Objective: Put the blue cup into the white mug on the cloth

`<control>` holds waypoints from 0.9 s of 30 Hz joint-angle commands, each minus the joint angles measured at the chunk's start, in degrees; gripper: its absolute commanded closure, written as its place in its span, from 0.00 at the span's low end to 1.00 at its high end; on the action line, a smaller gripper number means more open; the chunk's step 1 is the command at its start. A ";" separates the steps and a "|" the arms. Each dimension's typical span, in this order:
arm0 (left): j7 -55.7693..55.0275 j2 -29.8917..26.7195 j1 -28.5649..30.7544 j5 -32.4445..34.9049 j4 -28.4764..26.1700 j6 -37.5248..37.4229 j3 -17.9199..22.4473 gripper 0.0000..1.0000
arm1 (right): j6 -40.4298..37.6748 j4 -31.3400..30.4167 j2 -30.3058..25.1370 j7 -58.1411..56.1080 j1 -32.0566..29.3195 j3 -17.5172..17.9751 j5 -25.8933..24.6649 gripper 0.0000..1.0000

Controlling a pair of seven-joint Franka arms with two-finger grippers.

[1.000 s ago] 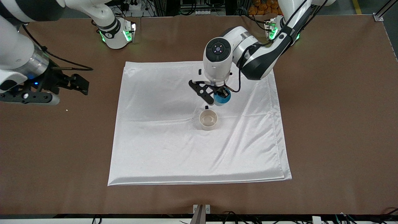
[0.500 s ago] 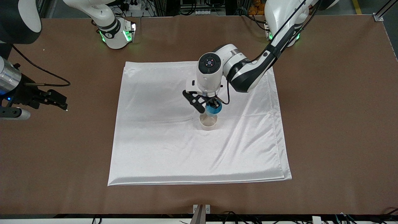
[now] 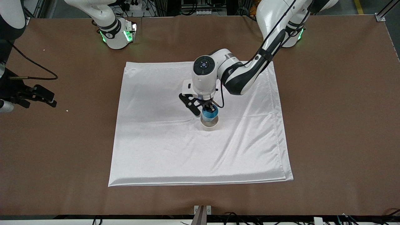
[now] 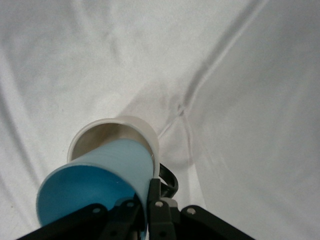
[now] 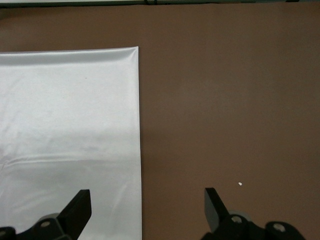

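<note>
My left gripper (image 3: 208,110) is shut on the rim of the light-blue cup (image 3: 209,114), one finger inside and one outside. It holds the cup tilted, with its base in the mouth of the white mug (image 3: 210,124). The mug stands near the middle of the white cloth (image 3: 162,147). In the left wrist view the blue cup (image 4: 100,175) covers part of the mug's rim (image 4: 117,125), and the black handle (image 4: 170,181) shows beside my fingers (image 4: 155,200). My right gripper (image 3: 47,97) is open and empty over the bare table at the right arm's end; in its wrist view (image 5: 147,210) it is over the cloth's edge (image 5: 70,125).
The brown table (image 3: 337,118) surrounds the cloth. A tiny white speck (image 3: 67,110) lies on the table by my right gripper. The arm bases (image 3: 117,34) stand along the table's edge farthest from the front camera.
My left gripper has carried the blue cup from above the cloth to over the mug and lowered its base into the mug's mouth. My right arm has drawn back toward its end of the table.
</note>
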 commanded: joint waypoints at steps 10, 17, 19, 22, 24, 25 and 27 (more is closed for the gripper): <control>1.04 1.89 -0.04 1.60 1.91 1.85 1.18 0.00 | -5.40 0.34 -3.49 -1.04 -1.34 3.59 -5.27 0.00; 0.26 0.31 0.22 1.51 1.82 1.94 1.18 0.00 | -8.67 0.79 -4.11 -0.60 -1.52 5.08 -5.18 0.00; -0.10 -0.83 0.14 1.42 1.82 1.77 1.18 0.00 | -9.37 -0.52 -5.07 -0.69 -1.52 5.17 -5.18 0.00; -0.71 -2.59 0.31 1.51 1.39 1.07 1.27 0.00 | -9.55 -2.28 -6.30 -0.86 -1.60 5.25 -5.09 0.00; -0.80 -3.56 0.84 1.42 1.47 -0.25 1.45 0.00 | -9.20 -3.17 -6.75 -1.04 -1.69 5.34 -5.09 0.00; -0.72 -4.17 1.36 1.16 1.47 -0.95 1.45 0.00 | -9.11 -3.26 -6.75 -1.13 -1.78 5.34 -5.09 0.00; -0.63 -5.93 1.98 1.07 1.39 -2.18 1.45 0.00 | -8.94 -3.35 -6.75 -1.13 -1.78 5.34 -5.01 0.00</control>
